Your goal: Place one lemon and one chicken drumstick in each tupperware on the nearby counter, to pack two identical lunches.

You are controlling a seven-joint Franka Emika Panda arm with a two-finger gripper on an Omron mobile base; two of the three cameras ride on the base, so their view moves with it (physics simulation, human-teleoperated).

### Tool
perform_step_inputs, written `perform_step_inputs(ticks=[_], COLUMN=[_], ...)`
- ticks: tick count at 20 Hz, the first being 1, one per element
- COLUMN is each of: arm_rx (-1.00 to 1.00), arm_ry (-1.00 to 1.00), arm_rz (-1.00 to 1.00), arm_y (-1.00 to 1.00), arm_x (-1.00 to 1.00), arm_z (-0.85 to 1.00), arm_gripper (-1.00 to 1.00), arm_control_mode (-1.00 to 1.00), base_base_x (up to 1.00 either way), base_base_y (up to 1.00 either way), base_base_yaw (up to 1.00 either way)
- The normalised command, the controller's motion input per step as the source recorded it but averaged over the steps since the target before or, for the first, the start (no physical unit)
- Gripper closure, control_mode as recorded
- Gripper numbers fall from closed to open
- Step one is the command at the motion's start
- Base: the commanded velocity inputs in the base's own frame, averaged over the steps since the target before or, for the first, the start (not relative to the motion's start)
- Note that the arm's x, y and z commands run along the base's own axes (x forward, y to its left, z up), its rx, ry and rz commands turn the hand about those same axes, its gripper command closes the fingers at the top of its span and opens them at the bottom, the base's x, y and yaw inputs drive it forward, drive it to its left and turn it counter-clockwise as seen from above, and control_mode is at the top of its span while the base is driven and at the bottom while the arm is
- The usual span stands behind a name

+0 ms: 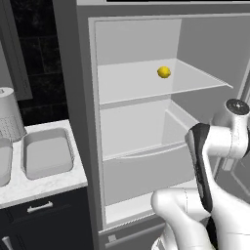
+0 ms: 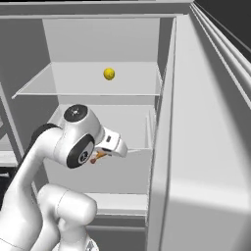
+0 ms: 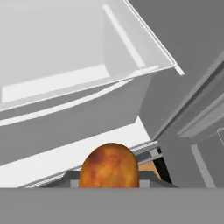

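Note:
A yellow lemon (image 1: 164,72) (image 2: 109,74) lies on the upper shelf of the open fridge. My gripper (image 3: 110,180) is shut on a browned chicken drumstick (image 3: 109,166), which pokes out orange-brown under the hand (image 2: 97,156) in front of the fridge's lower drawer. On the white marble-look counter (image 1: 49,184), to the left of the fridge, stands an empty grey tupperware (image 1: 47,154). A second tupperware (image 1: 4,163) is cut off by the left edge. The hand is hidden behind the arm in the left base view.
The fridge's glass shelf (image 1: 146,88) and lower drawer (image 1: 146,171) (image 3: 78,109) lie ahead of the hand. Its open door (image 2: 206,147) stands close on the right. A white ribbed cylinder (image 1: 10,114) sits at the counter's back.

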Motion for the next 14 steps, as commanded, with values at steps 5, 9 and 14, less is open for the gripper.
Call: perform_step_inputs(ticks=[5, 9, 14], arm_rx=[-0.04, -0.02, 0.00], arm_ry=[0.00, 0.00, 0.00], arm_rz=[0.15, 0.05, 0.00], arm_y=[0.55, 0.18, 0.00], arm_x=[-0.74, -0.20, 0.00], arm_z=[0.21, 0.00, 0.00], arm_gripper=[1.00, 1.00, 1.00], arm_control_mode=[-1.00, 1.00, 1.00], base_base_x=[0.00, -0.74, -0.84], base_base_y=[0.00, 0.56, 0.95], base_base_yaw=[0.00, 0.18, 0.26])
